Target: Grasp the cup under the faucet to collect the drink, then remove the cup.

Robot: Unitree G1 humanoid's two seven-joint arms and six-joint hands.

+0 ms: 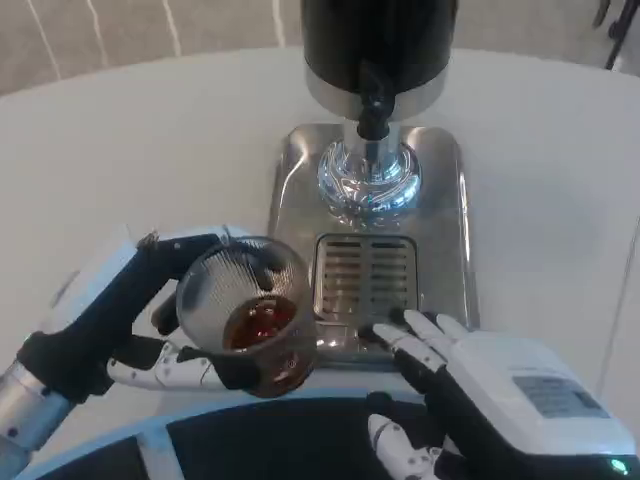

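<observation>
The left robot hand [120, 330] wraps the cup [250, 318], which holds brown drink and sits at seven o'clock off the tray [295, 170], well clear of the faucet [372, 112], so removal looks nearly done. The right robot hand [480, 385], fingers spread and holding nothing, hovers near the tray's five-o'clock corner.

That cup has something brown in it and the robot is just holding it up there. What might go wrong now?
The cup looks tilted toward the camera in the left hand, with brown drink inside, so it might spill onto the white table. The right hand has its fingers above the front edge of the metal drip tray, close to the cup; a careless move could knock it.
</observation>
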